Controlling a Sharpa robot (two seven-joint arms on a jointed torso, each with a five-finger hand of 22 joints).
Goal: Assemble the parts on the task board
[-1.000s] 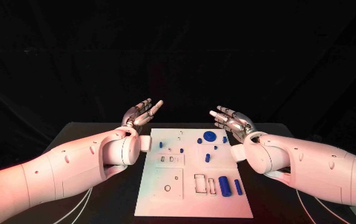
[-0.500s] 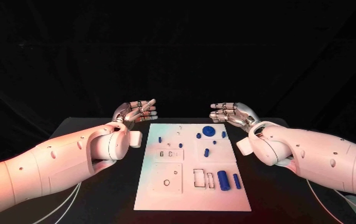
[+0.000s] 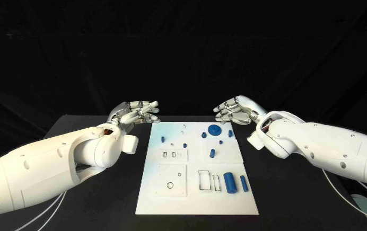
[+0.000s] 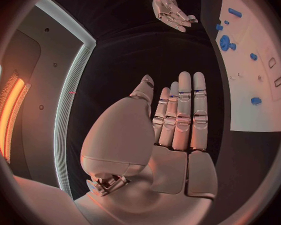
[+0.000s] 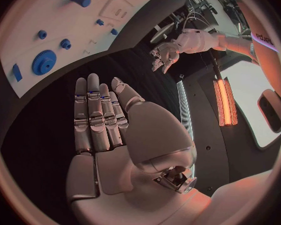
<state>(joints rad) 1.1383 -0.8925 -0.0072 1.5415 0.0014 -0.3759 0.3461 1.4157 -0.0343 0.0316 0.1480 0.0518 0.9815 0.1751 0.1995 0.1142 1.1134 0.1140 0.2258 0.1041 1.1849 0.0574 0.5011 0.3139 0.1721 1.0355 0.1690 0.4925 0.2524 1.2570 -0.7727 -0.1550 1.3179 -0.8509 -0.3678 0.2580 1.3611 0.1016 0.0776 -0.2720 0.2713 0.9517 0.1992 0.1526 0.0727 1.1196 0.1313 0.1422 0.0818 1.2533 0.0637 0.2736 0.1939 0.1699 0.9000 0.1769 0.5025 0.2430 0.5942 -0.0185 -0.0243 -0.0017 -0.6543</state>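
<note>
Head view: the white task board (image 3: 197, 188) lies between two raised hands. Left hand (image 3: 134, 113) and right hand (image 3: 233, 110) hold nothing, fingers extended side by side in the wrist views.

1. Two thick white arms with smooth, rounded shells: the left arm (image 3: 53, 162) and the right arm (image 3: 321, 146).
2. Small dark round spots dot the shells, possibly screw holes.
3. Each arm ends in a bulbous white wrist housing with a flat white block on its side.
4. The left hand (image 3: 134, 113) and right hand (image 3: 235, 110) are silver metal with segmented fingers.
5. Up close, the fingers (image 4: 184, 110) are pale, glossy plates with dark seams.
6. Thin white cables (image 3: 53, 218) trail beneath the left arm.
</note>
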